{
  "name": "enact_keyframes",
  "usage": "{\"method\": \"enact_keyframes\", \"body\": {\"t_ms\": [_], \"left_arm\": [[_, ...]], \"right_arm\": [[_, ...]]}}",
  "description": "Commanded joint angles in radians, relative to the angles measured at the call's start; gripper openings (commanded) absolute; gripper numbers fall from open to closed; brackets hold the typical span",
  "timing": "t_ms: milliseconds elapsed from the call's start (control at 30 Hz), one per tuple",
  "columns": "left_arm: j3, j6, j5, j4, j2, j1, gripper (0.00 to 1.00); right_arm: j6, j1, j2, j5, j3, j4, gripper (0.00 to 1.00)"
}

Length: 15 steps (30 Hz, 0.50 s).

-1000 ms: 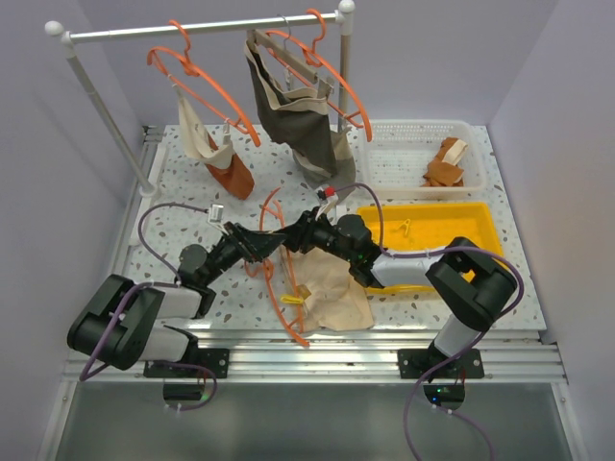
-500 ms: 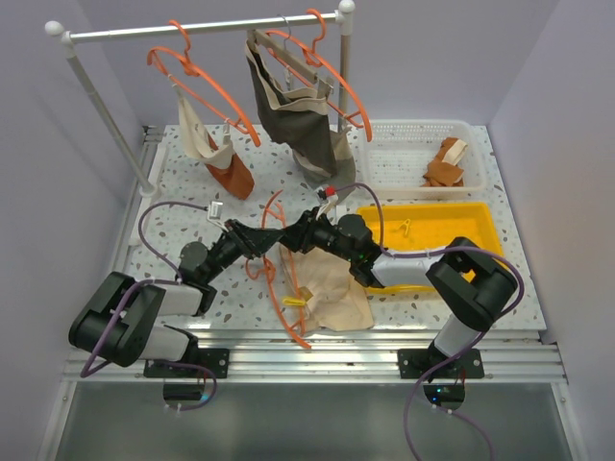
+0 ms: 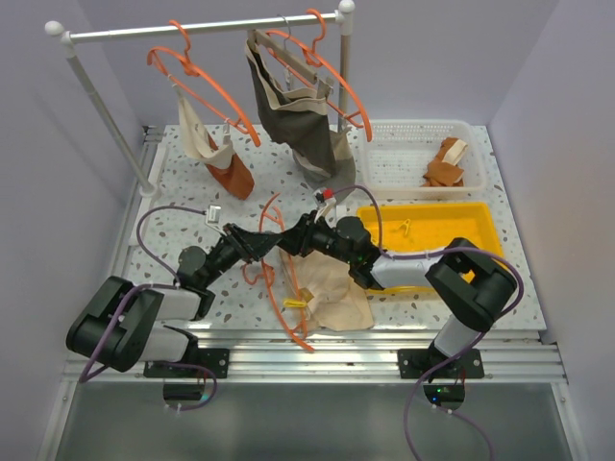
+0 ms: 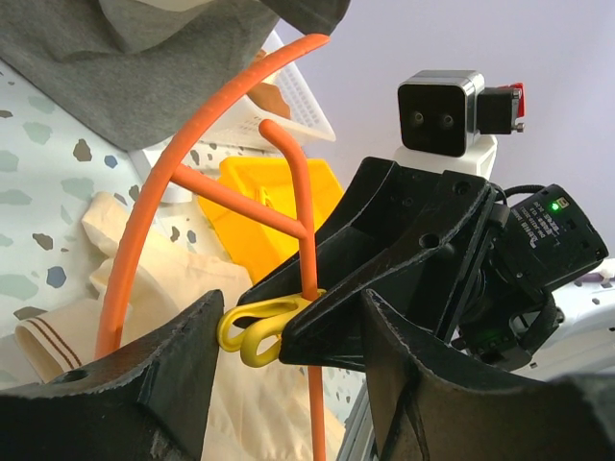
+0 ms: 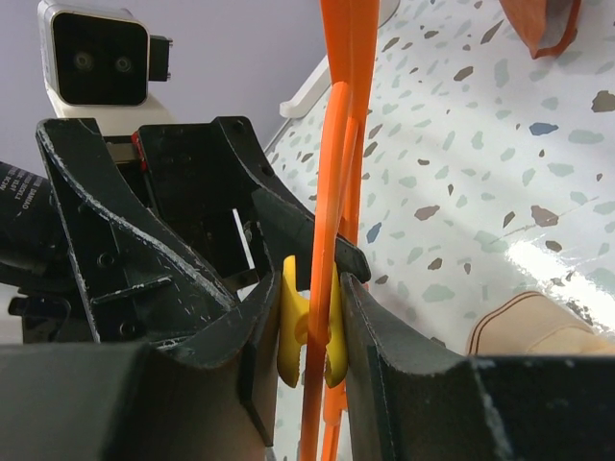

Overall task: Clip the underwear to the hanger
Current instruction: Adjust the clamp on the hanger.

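The orange hanger (image 3: 276,279) stands tilted between my two grippers at mid-table, its lower part over the cream underwear (image 3: 336,288). My right gripper (image 5: 307,307) is shut on a yellow clip (image 5: 291,327) that straddles the hanger's wire (image 5: 332,173). My left gripper (image 4: 288,307) is partly closed, its jaws on either side of that clip (image 4: 255,327) and the right fingers (image 4: 384,240). The clip's tail lies close to my left jaw. The underwear (image 4: 173,279) lies flat below. A second yellow clip (image 3: 296,301) sits where the hanger crosses the underwear's edge.
A rail (image 3: 202,29) at the back carries more orange hangers, a dark grey-brown garment (image 3: 298,115) and a cream and rust cloth (image 3: 231,178). A white basket (image 3: 413,154) and a yellow tray (image 3: 432,226) stand at the right.
Both grippers stay together at the hanger. The hanger's lower end has swung slightly toward the near edge.
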Motion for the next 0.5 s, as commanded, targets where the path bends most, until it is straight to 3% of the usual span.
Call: {"method": "enact_keyframes", "body": {"t_ms": [0,133,467], "left_arm": [[-0.028,0.000,0.090,0.568,-0.025,-0.016,0.31],[-0.027,0.000,0.087,0.568,-0.028,-0.015,0.21],[-0.007,-0.024,0.091,0.568,-0.019,-0.015,0.28]], "right_arm": [[-0.007,-0.005,-0.032,0.045,-0.004,0.055,0.25],[-0.009,-0.007,-0.042,0.036,-0.010,0.061,0.29],[-0.027,-0.007,-0.043,-0.004,-0.031,0.123,0.51]]}}
